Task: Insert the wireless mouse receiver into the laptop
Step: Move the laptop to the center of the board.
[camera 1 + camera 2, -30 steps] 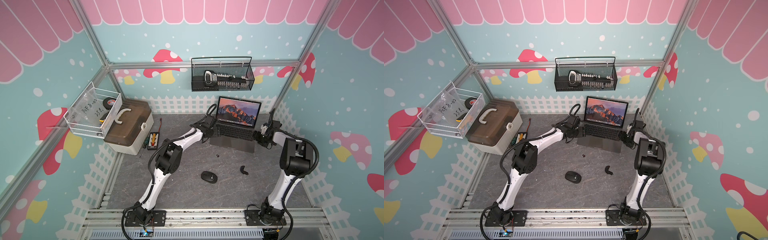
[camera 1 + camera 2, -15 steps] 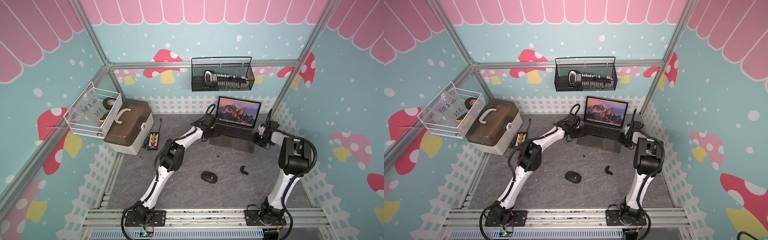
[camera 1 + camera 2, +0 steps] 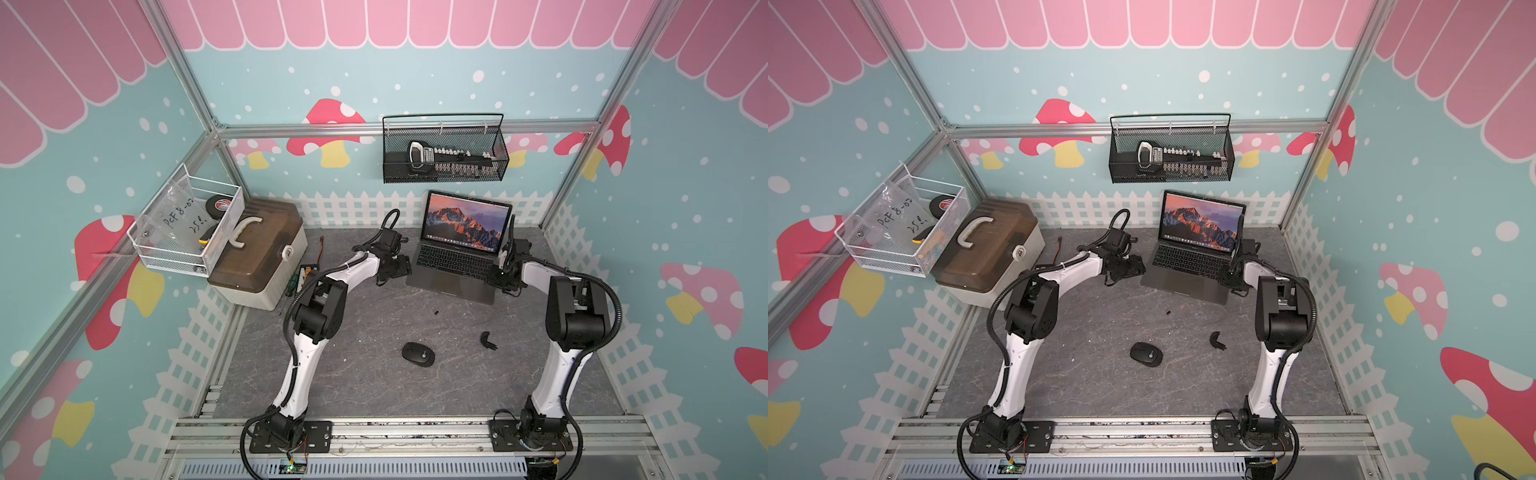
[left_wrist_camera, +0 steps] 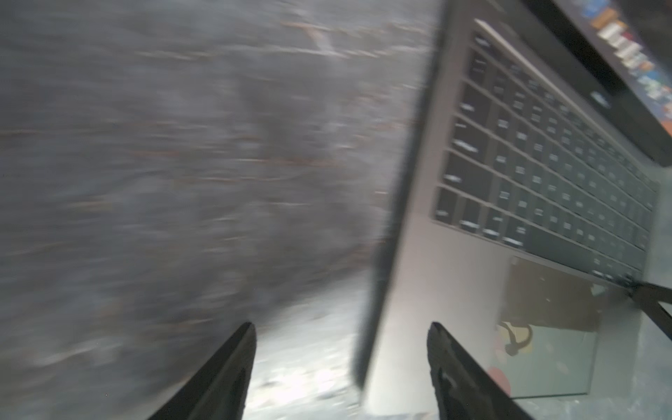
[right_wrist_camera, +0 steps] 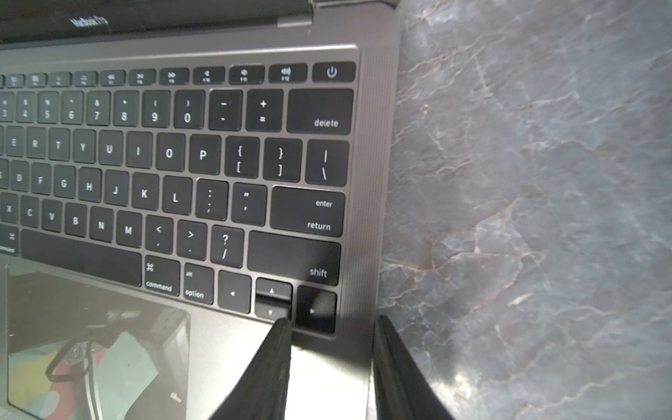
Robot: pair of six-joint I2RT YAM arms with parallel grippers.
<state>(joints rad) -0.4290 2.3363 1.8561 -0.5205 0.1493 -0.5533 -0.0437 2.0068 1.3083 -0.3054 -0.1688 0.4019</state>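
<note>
The laptop stands open at the back of the table, its screen showing an orange mountain. My left gripper is open and straddles the laptop's left edge. My right gripper is open at the front right corner, one finger over the laptop's palm rest and the other just outside its edge. The wireless mouse receiver lies as a tiny dark stub on the table in front of the laptop, held by nothing. The black wireless mouse sits nearer the front.
A black curved shell piece lies right of the mouse. A brown-lidded toolbox and a white wire basket stand at the left, with a small tool set beside the box. A black mesh basket hangs on the back wall.
My right gripper has moved left onto the laptop's right front corner and its jaws have narrowed. The left gripper has also moved left, still at the laptop's left edge; its wrist view is motion-blurred.
</note>
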